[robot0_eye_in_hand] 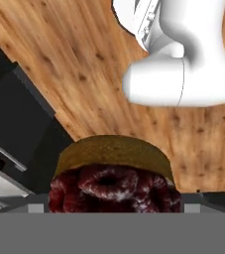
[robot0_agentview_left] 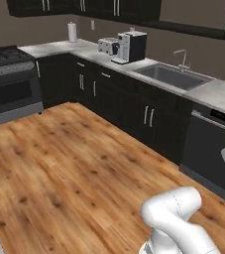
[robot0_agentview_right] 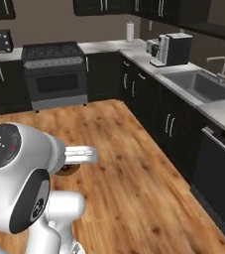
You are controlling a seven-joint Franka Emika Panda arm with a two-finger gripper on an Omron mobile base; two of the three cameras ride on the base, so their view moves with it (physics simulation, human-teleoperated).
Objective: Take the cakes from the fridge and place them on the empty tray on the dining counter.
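I saw one of the cakes [robot0_eye_in_hand: 113,174] at 6 o'clock in the hand view, close against the gripper [robot0_eye_in_hand: 113,208]: round, glossy dark red lumpy top, grainy brown side. Jaws stood wide about it, grasping. Beyond lay knotty wood-plank floor [robot0_eye_in_hand: 84,64].

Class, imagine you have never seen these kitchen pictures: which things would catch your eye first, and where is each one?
In the hand view, a small cake with a dark red berry top and a brown body looms close at the bottom, above warm wooden plank floor. In the base views, a grey stone wall counter carries a steel sink and a black-and-white coffee machine, with a black stove further along.
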